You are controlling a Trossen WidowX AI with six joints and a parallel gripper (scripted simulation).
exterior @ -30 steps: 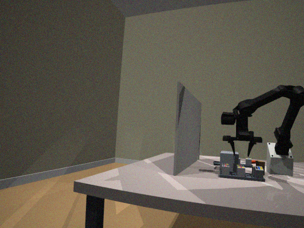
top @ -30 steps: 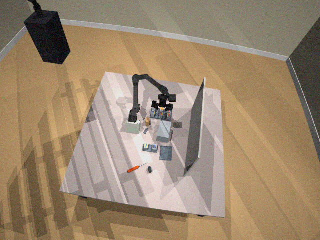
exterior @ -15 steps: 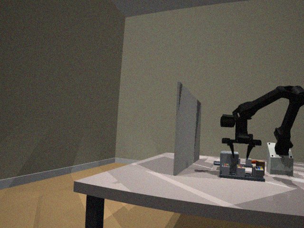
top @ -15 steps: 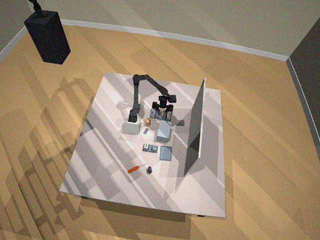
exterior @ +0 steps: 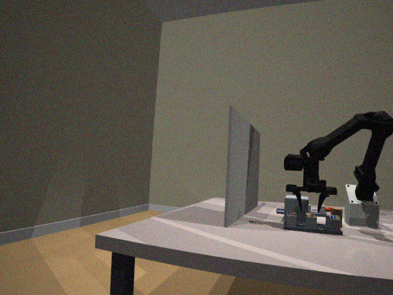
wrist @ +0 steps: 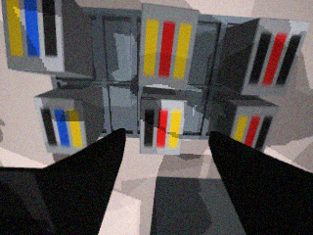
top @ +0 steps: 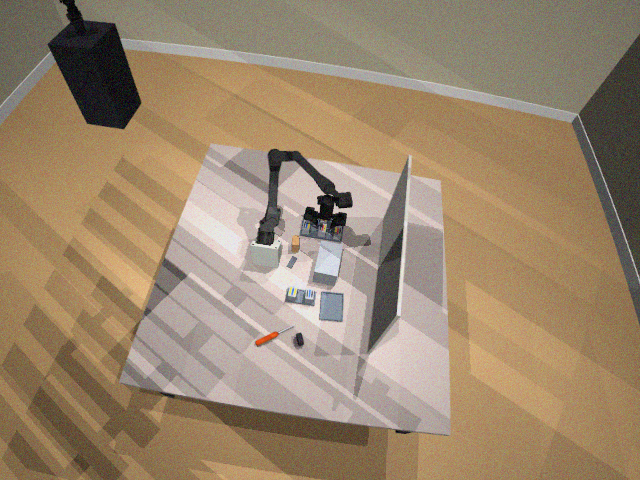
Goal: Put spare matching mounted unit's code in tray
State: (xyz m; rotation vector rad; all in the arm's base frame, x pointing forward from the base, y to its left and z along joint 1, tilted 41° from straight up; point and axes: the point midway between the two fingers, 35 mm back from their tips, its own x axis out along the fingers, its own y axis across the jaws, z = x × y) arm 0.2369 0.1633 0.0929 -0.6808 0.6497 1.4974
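My gripper is open, pointing down, with nothing between its fingers. Its tips are just above and either side of the black-red-yellow spare. That spare sits in the lower middle of the rack in the wrist view. Beside it are a black-blue-yellow spare and a yellow-red-black spare. The other row holds yellow-blue-black, yellow-red-yellow and black-red-black spares. The grey mounted unit shows no readable code. The tray is empty.
A tall panel stands right of the unit in the top view. A smaller rack holds two spares. A brown block, a screwdriver and a small black object lie on the table.
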